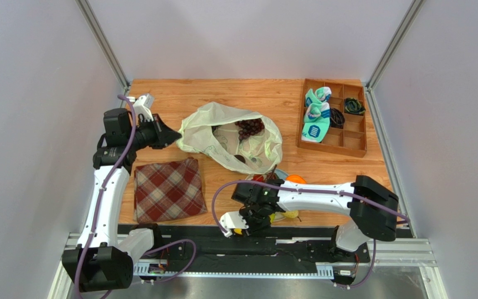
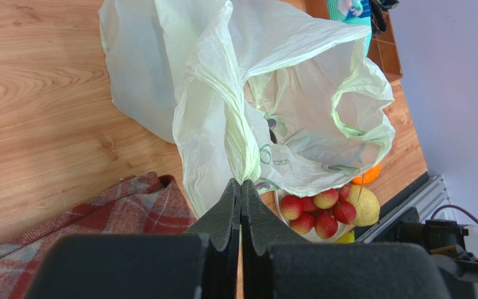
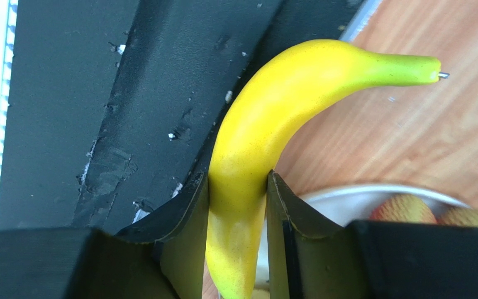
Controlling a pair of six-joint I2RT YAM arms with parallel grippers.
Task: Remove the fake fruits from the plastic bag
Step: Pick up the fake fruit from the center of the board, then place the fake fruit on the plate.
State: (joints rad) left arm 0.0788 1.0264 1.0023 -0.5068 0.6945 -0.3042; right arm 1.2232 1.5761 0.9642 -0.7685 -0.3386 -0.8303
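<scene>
The plastic bag (image 1: pixel 232 138) lies crumpled on the wooden table (image 1: pixel 248 93), behind the arms and left of centre. It is one thin, translucent pale cream-green bag with small dark print, and its mouth gapes toward the near side. The left gripper (image 2: pixel 241 187) has its jaws pressed together on a twisted fold of the bag's edge, with the film bunched into a rope just above the pads.

Inside the bag sits one dark purple grape bunch (image 1: pixel 249 128), seen from above through the opening. Four fruits are outside it. One is a yellow banana (image 3: pixel 266 124), glossy and shading to green at its tip. The right gripper (image 3: pixel 237 184) clamps it across its thicker part, both pads flat against the skin, above the black strip at the table's near edge. The other three cluster on a single white plate (image 3: pixel 360 192) just beside the bag's near side: one red lychee bunch (image 2: pixel 317 212) (its berries red with yellowish blush), one yellowish pear (image 2: pixel 367 205) touching it, and one orange (image 2: pixel 368 176) partly hidden behind the bag.

One red plaid cloth (image 1: pixel 168 190) lies flat near the left arm, apart from the bag.
</scene>
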